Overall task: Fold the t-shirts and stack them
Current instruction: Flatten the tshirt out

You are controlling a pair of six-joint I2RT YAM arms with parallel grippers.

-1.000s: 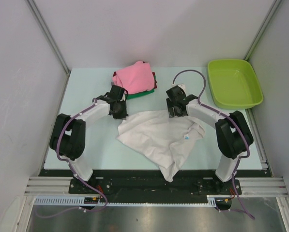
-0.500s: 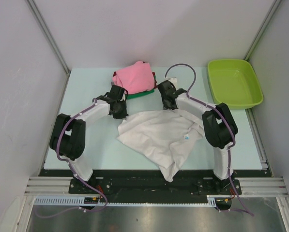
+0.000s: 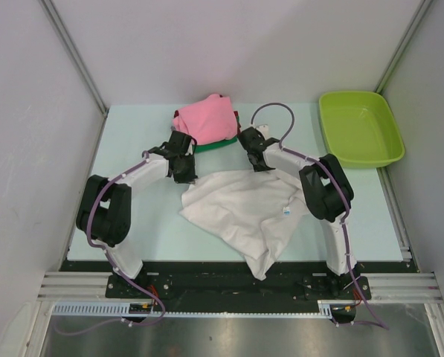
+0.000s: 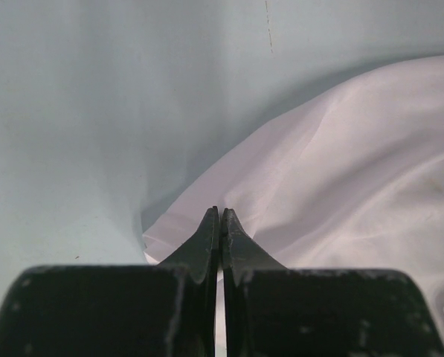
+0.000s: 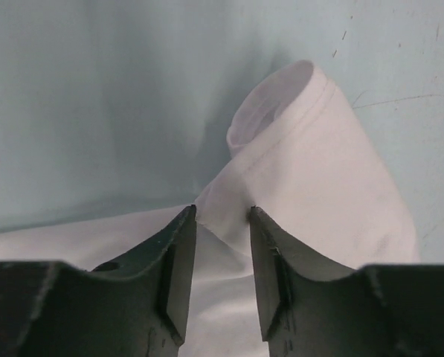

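White crumpled cloth t-shirt (image 3: 244, 212): left gripper (image 4: 221, 216) pinched shut on its edge; right gripper (image 5: 223, 216) parted, a fold between its fingers, rolled hem (image 5: 281, 97) just beyond the fingertips. Farther off, folded pink t-shirt (image 3: 207, 119) largely hides green t-shirt (image 3: 216, 146) and dark red t-shirt (image 3: 237, 120).

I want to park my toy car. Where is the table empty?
Bare table lies in the far left corner, beside the pink t-shirt. There is more near the front, between the left arm and the white t-shirt. The middle is crowded: the left gripper and right gripper are at that shirt's far edge.
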